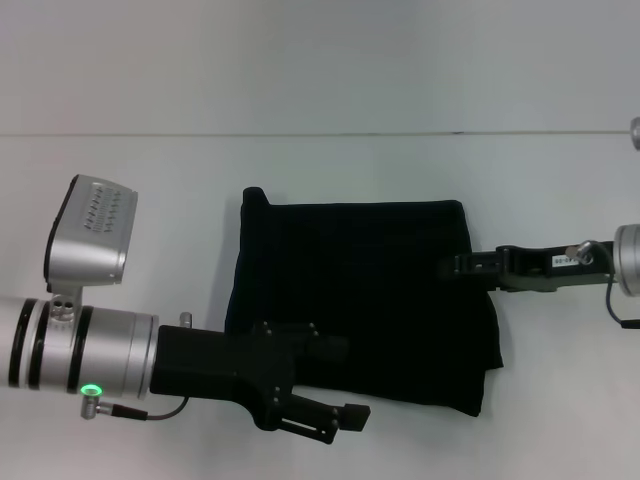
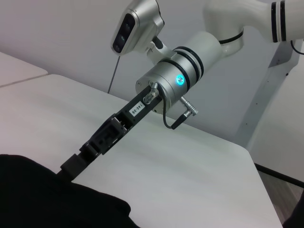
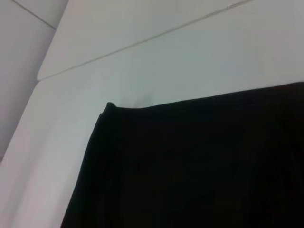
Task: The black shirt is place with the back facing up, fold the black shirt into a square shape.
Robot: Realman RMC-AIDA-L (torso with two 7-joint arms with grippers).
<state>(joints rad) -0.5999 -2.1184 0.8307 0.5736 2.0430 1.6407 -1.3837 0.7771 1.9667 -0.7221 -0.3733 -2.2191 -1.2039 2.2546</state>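
Note:
The black shirt (image 1: 360, 290) lies folded into a rough rectangle in the middle of the white table (image 1: 140, 210); it also shows in the left wrist view (image 2: 38, 199) and the right wrist view (image 3: 190, 166). My left gripper (image 1: 350, 382) is open, low over the shirt's near left part. My right gripper (image 1: 447, 267) reaches in from the right, its narrow tip at the shirt's right edge, and it is open. The left wrist view shows that tip (image 2: 71, 166) touching the fabric's edge. It pinches no cloth.
The table's far edge (image 1: 320, 134) runs along another white table top. The left wrist view shows the table's side edge (image 2: 259, 161), with the floor beyond it. The right arm's silver wrist (image 2: 175, 80) hangs above the table on that side.

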